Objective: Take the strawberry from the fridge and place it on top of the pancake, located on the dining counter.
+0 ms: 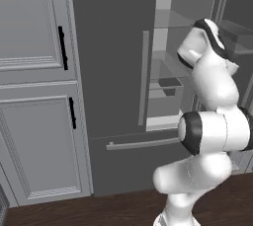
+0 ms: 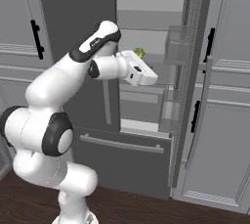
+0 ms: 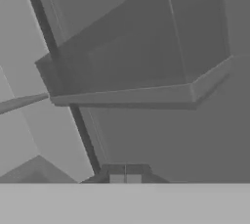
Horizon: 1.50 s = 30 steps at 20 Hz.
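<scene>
Gripper (image 3: 125, 175) pressed together, empty — in front of fridge (image 2: 146, 27), whose bar handle (image 1: 144, 78) stands vertical.

Fridge (image 1: 113, 72): tall, dark grey, long bar handles. Right door open, shelves exposed behind the hand.

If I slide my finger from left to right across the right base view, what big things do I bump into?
Light grey cabinet with a black handle → the white robot arm → the small yellow-green item on a shelf inside the open fridge → the fridge's open door → another cabinet with black handles.
</scene>
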Tool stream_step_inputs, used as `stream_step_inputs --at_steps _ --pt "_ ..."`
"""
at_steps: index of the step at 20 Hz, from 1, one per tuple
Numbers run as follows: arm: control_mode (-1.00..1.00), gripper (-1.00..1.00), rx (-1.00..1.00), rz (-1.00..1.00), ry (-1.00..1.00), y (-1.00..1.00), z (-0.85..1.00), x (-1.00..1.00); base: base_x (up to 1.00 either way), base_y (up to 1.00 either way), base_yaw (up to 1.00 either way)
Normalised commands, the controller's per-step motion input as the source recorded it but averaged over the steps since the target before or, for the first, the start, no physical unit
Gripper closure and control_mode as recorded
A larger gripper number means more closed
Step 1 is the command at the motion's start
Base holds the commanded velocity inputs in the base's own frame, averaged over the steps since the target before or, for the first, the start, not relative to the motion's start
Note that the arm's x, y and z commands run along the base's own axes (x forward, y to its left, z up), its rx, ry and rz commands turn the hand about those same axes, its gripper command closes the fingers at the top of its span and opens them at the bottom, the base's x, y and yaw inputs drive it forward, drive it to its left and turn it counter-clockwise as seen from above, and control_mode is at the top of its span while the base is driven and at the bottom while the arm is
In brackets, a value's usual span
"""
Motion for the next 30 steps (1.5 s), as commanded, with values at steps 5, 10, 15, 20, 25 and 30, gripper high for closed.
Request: stream_step_inputs --at_steps 5,10,15,20,25,30 --pt "-1.0 1.0 -0.07 0.3 0.12 1.0 0.69 -0.97 0.0 0.0 0.0" --pt "-1.0 1.0 -0.34 0.29 0.05 0.79 0.76 -0.99 0.0 0.0 0.0" --pt "-1.0 1.0 -0.79 0.14 -0.17 0.43 0.45 -0.99 0.0 0.0 0.0" --pt "-1.0 1.0 -0.94 0.02 -0.23 0.29 0.53 -0.77 0.0 0.0 0.0" --pt "-1.0 1.0 -0.78 0.0 -0.02 0.27 0.93 -0.46 0.0 0.0 0.0" --pt "-1.0 1.0 -0.81 -0.09 0.0 0.02 0.94 -0.3 0.0 0.0 0.0"
